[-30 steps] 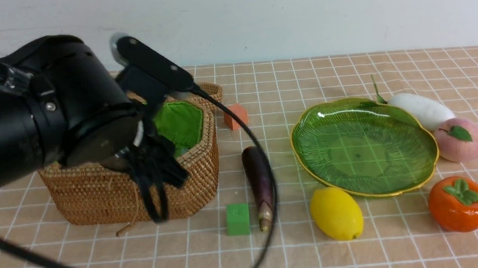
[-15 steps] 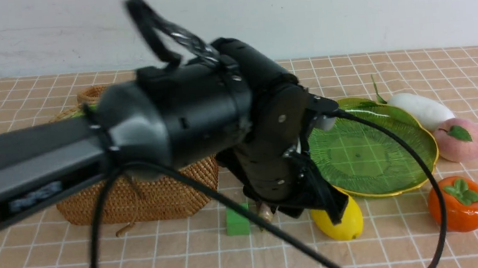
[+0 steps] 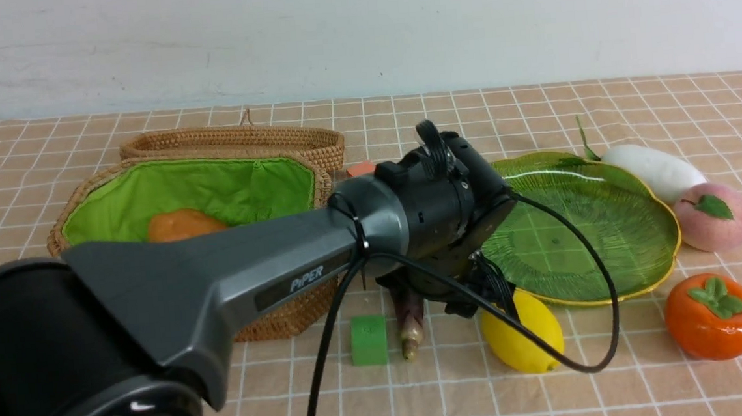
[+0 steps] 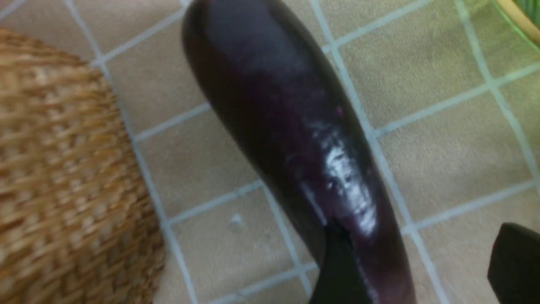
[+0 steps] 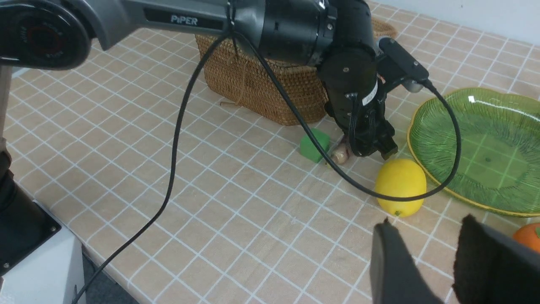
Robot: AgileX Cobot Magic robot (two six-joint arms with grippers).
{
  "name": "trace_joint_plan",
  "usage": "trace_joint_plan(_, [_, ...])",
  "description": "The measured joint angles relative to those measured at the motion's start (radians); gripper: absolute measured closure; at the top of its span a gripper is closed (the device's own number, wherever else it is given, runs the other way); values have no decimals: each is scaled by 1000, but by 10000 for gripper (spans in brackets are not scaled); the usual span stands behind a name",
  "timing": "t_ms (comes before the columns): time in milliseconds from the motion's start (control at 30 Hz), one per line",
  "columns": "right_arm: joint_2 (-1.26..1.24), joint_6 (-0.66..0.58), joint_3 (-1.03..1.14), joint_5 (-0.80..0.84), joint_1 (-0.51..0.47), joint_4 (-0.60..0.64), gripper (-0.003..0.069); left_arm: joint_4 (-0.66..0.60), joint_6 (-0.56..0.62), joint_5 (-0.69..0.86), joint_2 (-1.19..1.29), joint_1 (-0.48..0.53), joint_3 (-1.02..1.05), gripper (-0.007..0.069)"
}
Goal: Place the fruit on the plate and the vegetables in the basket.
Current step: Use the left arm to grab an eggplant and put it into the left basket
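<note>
The dark purple eggplant lies on the cloth between the basket and the plate. My left gripper hangs low over its stem half, open, one finger against the eggplant's side and the other well clear of it. A tan-orange potato rests in the basket's green lining. The lemon, persimmon, peach and white radish lie on the cloth around the bare plate. My right gripper hovers open and holds nothing, high up.
A green cube sits just left of the eggplant's stem. An orange cube peeks out behind the left wrist. The basket lid leans behind the basket. The left arm's cable loops over the lemon and the plate's front rim.
My left arm swung from over the basket to the right and came down over the eggplant, its jaws staying about as wide open. The potato now shows in the basket.
</note>
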Motion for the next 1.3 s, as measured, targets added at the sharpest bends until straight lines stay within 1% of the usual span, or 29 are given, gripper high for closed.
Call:
trace_joint_plan(67, [0, 0, 0, 0, 0, -2, 425, 11, -1, 3, 7, 0, -4, 176])
trace_joint_plan(133, [0, 0, 0, 0, 0, -1, 425, 19, -2, 2, 12, 0, -8, 203])
trace_joint_plan(233, [0, 0, 0, 0, 0, -2, 425, 35, -7, 8, 17, 0, -11, 280])
trace_joint_plan(267, [0, 0, 0, 0, 0, -2, 425, 36, -8, 8, 17, 0, -11, 285])
trace_joint_plan(333, [0, 0, 0, 0, 0, -4, 425, 40, -22, 12, 17, 0, -12, 335])
trace_joint_plan(433, [0, 0, 0, 0, 0, -4, 425, 40, -26, 13, 16, 0, -13, 353])
trace_joint_plan(533, [0, 0, 0, 0, 0, -4, 425, 27, -27, 7, 5, 0, -13, 333])
trace_joint_plan(633, [0, 0, 0, 0, 0, -4, 425, 2, -35, 8, -18, 0, -10, 276])
trace_joint_plan(667, [0, 0, 0, 0, 0, -4, 425, 0, -39, 8, -32, 0, -10, 239])
trace_joint_plan(767, [0, 0, 0, 0, 0, -4, 425, 2, -50, 8, -55, 0, -10, 186])
trace_joint_plan(867, [0, 0, 0, 0, 0, -4, 425, 13, -54, 8, -58, 0, -10, 157])
trace_joint_plan(1067, [0, 0, 0, 0, 0, -4, 425, 37, -72, 7, -15, 0, -10, 145])
trace_joint_plan(1167, [0, 0, 0, 0, 0, -5, 425, 77, -95, 29, 19, 0, -10, 144])
trace_joint_plan(1300, [0, 0, 0, 0, 1, -9, 425, 96, -105, 50, 36, 0, -15, 144])
